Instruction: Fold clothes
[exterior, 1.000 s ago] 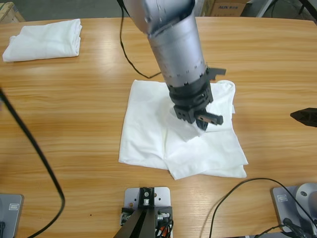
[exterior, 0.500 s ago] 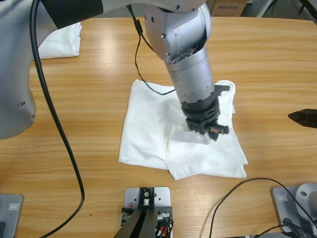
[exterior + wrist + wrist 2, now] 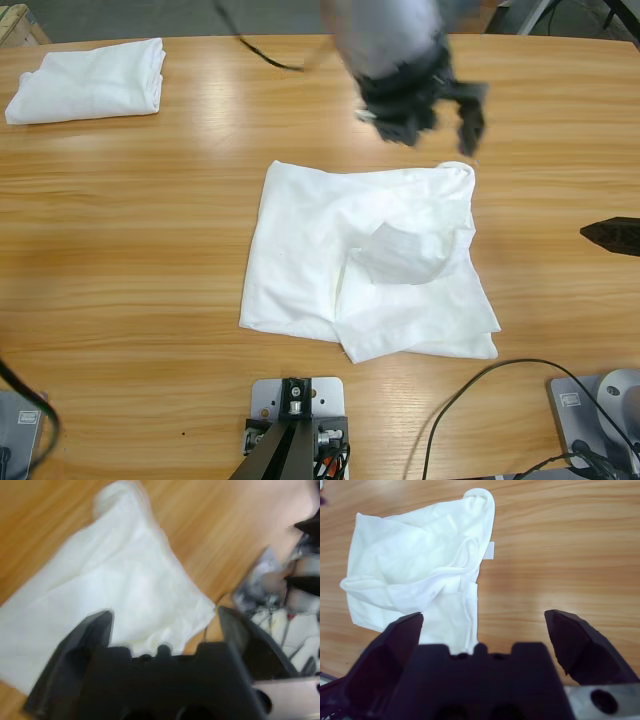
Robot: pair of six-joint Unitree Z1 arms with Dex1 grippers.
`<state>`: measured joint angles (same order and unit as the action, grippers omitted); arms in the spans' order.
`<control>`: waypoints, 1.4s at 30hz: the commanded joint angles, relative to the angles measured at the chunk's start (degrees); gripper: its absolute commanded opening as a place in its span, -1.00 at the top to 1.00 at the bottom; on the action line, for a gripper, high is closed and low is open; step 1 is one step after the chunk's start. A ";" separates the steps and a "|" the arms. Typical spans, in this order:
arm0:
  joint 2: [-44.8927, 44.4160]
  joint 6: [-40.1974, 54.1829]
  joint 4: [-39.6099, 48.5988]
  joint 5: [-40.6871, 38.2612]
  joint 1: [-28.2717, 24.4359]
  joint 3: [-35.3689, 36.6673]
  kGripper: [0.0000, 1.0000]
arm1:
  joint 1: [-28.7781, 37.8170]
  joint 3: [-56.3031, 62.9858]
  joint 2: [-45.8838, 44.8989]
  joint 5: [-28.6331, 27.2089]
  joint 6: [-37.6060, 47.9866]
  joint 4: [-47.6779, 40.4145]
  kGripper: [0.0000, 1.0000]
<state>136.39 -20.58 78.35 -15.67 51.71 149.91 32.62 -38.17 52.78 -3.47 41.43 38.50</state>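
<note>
A white T-shirt lies partly folded in the middle of the table, with a puffed loop of cloth standing up on its right half. My left gripper hovers beyond the shirt's far right corner, open and holding nothing. The left wrist view looks down on the shirt between the wide-apart jaws of the left gripper. My right gripper pokes in at the right edge, clear of the cloth. In its own view the right gripper is open, with the shirt ahead on the left.
A second white T-shirt lies folded at the table's far left corner. Black cables run along the near right edge. Bare wood stretches left of the middle shirt.
The left gripper let go of the cloth it pinched on the shirt's right half and pulled up and away toward the far edge. The released cloth stays as a raised loop.
</note>
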 commanded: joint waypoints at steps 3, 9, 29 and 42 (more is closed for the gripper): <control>-13.38 21.99 16.98 1.99 -7.65 4.60 -0.56 | -4.56 -14.08 16.28 5.98 -0.30 6.53 -0.92; -13.25 32.88 16.56 6.00 -1.78 -12.47 -0.59 | -14.83 -19.58 27.46 21.66 0.30 6.22 -0.46; -20.28 44.13 -28.79 5.91 -0.03 -60.44 -0.85 | 10.80 -11.97 23.84 24.30 -52.14 -5.24 -0.86; -21.43 44.84 -29.13 4.66 -2.73 -60.88 -0.85 | 10.71 -11.77 39.15 28.78 -52.95 -16.09 -0.74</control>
<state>112.51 23.28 50.15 -9.92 49.98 90.75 43.17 -51.97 86.71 23.19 -11.07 24.94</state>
